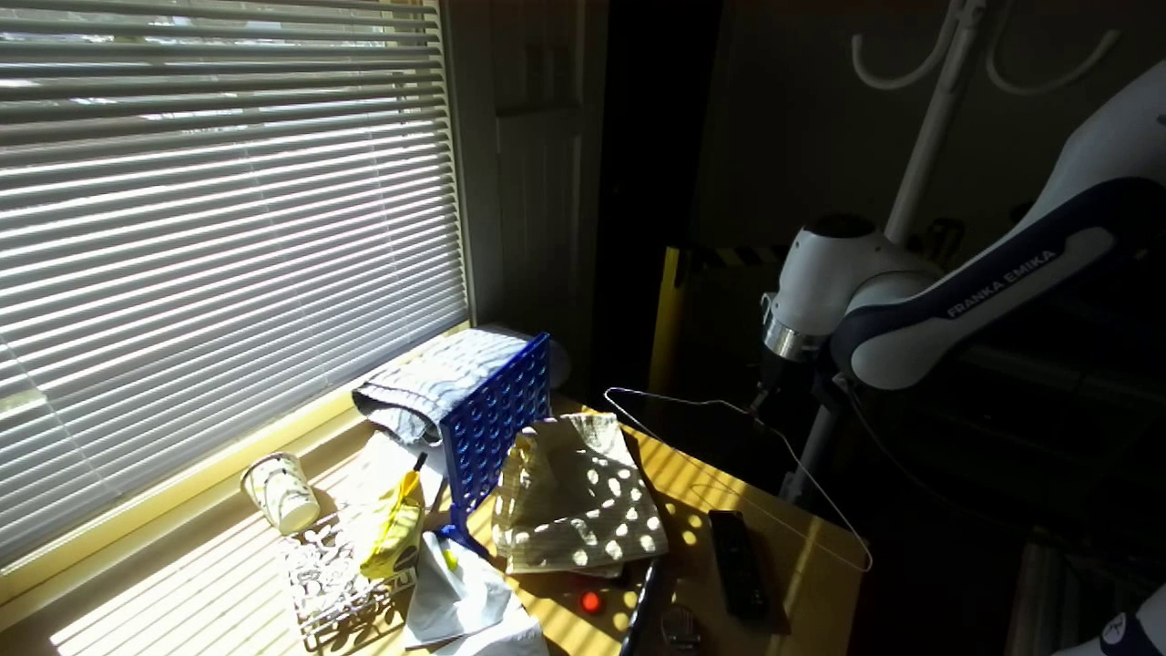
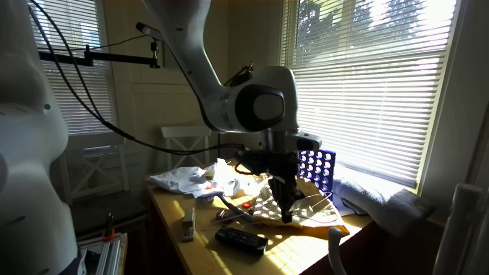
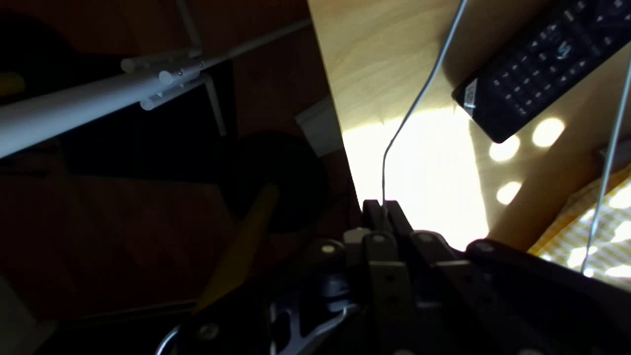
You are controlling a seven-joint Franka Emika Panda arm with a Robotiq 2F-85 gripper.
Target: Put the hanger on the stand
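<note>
In an exterior view, the gripper [image 1: 757, 408], fingers [image 3: 371, 213] pinching the hanger [image 1: 715, 402], hung right of centre, below the hooks [image 1: 889, 85] of the stand [image 1: 928, 141] at upper right.

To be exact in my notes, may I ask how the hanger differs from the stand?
The hanger is thin wire; the stand is much thicker. The hanger is pinched between the fingers; the stand is not held. The hanger looks roughly triangular; the stand is a straight pole with curved hooks. Both look pale.
</note>
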